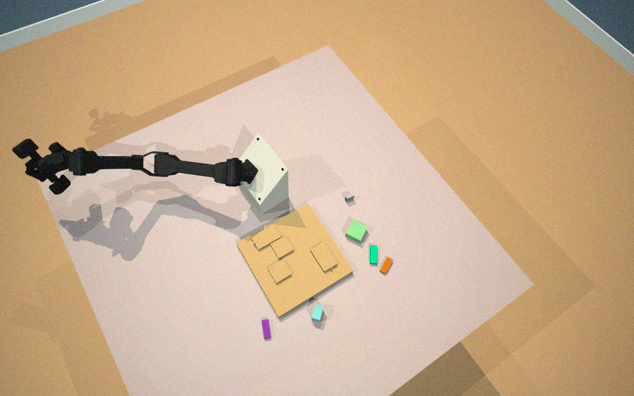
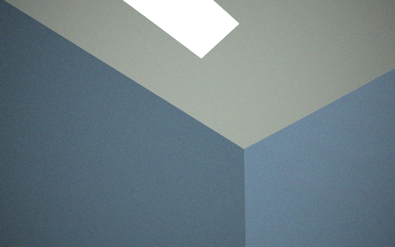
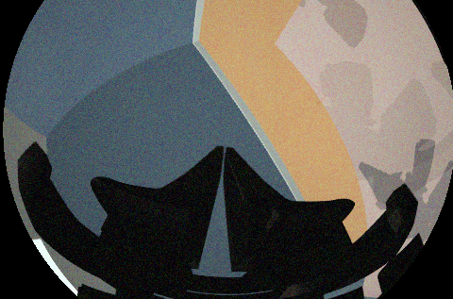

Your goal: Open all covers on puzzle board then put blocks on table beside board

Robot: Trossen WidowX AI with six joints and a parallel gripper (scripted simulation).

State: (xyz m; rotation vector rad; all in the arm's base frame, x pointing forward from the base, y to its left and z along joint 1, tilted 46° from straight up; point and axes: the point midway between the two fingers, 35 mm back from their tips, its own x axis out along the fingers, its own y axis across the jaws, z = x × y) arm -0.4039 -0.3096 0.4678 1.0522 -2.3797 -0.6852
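Tan puzzle board (image 1: 294,260) sits mid-counter, coloured blocks scattered beside it. The black gripper (image 1: 26,150) hangs near the counter's left edge, clenched on nothing.

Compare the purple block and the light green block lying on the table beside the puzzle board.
The flat light green square block is clearly larger in the top view than the narrow purple rectangular block. The green one is squarish; the purple one is elongated. The green one lies off the tan puzzle board's right edge, the purple one off its lower edge. Both rest on the pale mat, clear of the board.
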